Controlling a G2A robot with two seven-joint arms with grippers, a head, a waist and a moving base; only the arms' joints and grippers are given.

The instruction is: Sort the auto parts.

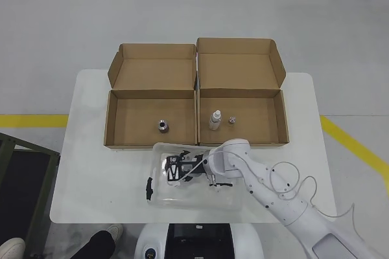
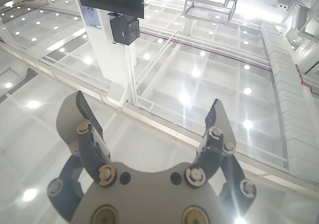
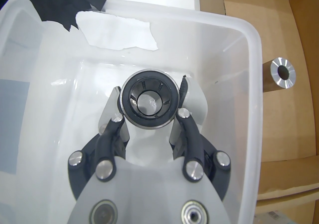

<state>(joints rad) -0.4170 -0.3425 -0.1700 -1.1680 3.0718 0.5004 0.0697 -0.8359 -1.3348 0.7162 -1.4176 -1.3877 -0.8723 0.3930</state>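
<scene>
The worktop (image 1: 91, 168) is carrying everything, with the clear plastic bin (image 1: 194, 202) sitting at its near edge as the reference. Two open cardboard boxes are lying side by side just beyond the bin's far wall: the left box (image 1: 136, 133) and the right box (image 1: 259, 126).

The right gripper (image 3: 150, 88) is reaching down inside the bin, its fingers pinching a round bearing (image 3: 149, 103) across its outer wall, one pad on each side. The bearing is standing bore-up inside the bin, near the wall facing the boxes; whether it is touching the bin floor is not clear. The left gripper (image 2: 147, 100) is pointing away from the bin, fingers spread and holding nothing.

The bearing is looking like a stiff steel shell, probably heavy for its bulk, smooth and likely slippery. Gripping low across the widest part of the wall, never by the bore, seems safest.

A metal sleeve (image 1: 163, 125) is standing in the left box, just beyond the bin. A small white part (image 1: 214, 119) and a tiny round part (image 1: 232, 119) are lying in the right box.
</scene>
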